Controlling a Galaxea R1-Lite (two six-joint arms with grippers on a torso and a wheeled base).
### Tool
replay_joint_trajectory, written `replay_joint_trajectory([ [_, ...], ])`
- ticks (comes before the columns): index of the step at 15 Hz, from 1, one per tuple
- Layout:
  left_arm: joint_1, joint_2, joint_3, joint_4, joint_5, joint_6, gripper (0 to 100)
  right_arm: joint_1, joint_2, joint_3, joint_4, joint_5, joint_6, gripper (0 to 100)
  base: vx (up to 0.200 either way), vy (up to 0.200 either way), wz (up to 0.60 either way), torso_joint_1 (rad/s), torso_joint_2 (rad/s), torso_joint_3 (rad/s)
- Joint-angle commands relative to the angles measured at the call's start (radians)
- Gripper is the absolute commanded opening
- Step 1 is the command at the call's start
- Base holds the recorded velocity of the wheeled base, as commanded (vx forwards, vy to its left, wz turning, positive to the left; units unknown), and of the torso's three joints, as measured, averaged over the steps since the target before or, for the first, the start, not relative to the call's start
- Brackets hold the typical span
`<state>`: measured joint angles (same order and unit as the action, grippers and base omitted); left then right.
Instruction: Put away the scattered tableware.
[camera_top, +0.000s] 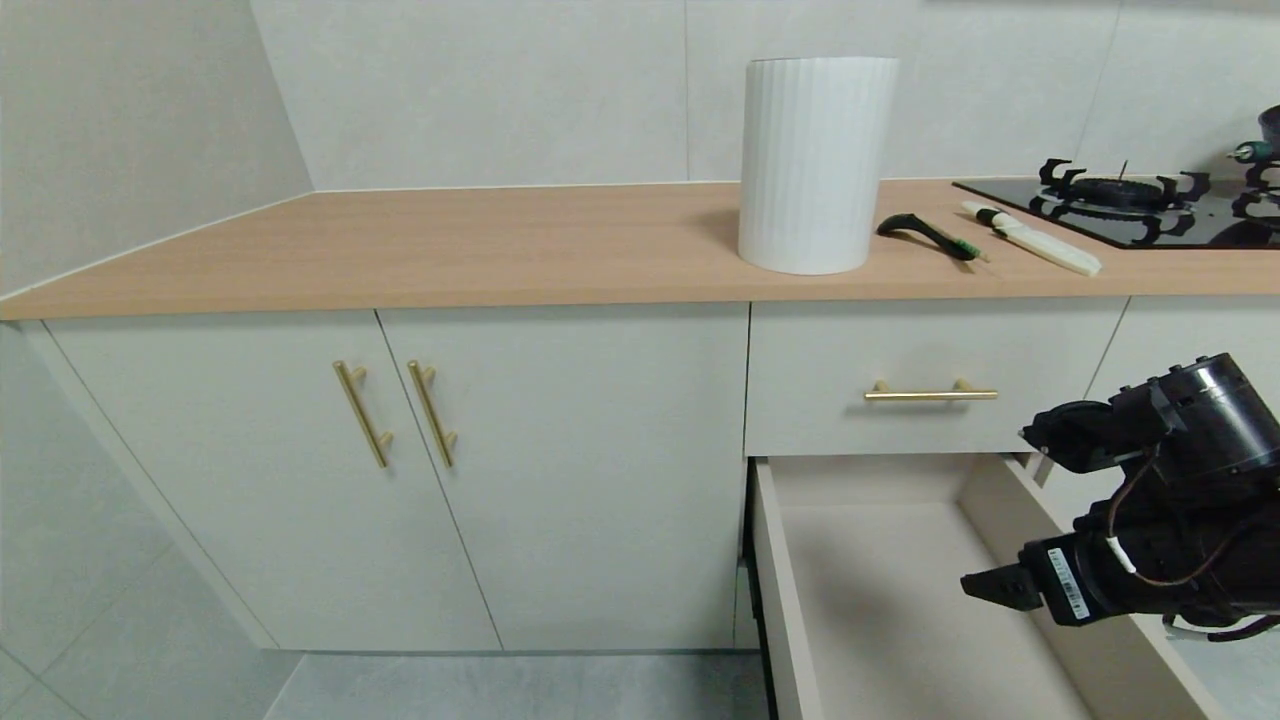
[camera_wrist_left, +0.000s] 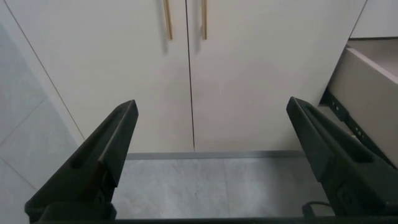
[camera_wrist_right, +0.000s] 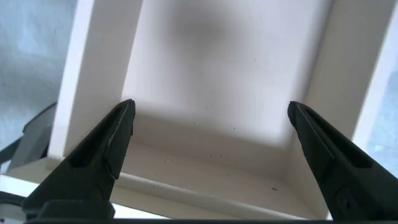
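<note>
Two utensils lie on the wooden counter (camera_top: 450, 245): a black-handled one with a green tip (camera_top: 925, 235) and a long white one with a dark band (camera_top: 1035, 240). Beside them stands a tall white ribbed holder (camera_top: 812, 165). Below, the lower drawer (camera_top: 880, 600) is pulled out, and its bare bottom (camera_wrist_right: 217, 74) holds nothing. My right gripper (camera_wrist_right: 208, 162) hangs open over this drawer with nothing between its fingers; one fingertip (camera_top: 985, 587) points left. My left gripper (camera_wrist_left: 211, 162) is open and empty, low in front of the cabinet doors (camera_wrist_left: 249, 74).
A black gas hob (camera_top: 1120, 205) sits at the counter's right end. The upper drawer with a gold handle (camera_top: 930, 394) is closed. Two closed doors with gold handles (camera_top: 395, 412) stand left of the drawers. Grey floor tiles (camera_wrist_left: 205, 186) lie below.
</note>
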<state>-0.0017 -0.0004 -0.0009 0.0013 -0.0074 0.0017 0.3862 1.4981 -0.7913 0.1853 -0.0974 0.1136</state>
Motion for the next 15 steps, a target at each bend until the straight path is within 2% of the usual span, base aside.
replay_joint_trajectory([
  [1,0.000,0.000,-0.001,0.000,0.000,0.000,100,-0.001,0.004,0.001,-0.001,0.001,0.000,100,0.000,0.000,0.00,0.076,-0.32,-0.271],
  [3,0.000,0.000,0.001,0.000,0.000,0.000,100,-0.001,0.004,0.001,-0.001,0.001,0.000,100,0.000,0.000,0.00,0.098,-0.24,-0.300],
  [6,0.000,0.000,0.001,0.000,0.000,0.000,100,-0.004,0.008,0.001,-0.001,0.001,0.000,100,0.000,0.000,0.00,0.113,-0.54,-0.305],
  [15,0.000,0.000,-0.001,0.000,0.000,0.000,100,-0.012,0.025,-0.002,-0.004,-0.001,-0.003,100,0.000,0.000,0.00,0.172,-0.47,-0.292],
])
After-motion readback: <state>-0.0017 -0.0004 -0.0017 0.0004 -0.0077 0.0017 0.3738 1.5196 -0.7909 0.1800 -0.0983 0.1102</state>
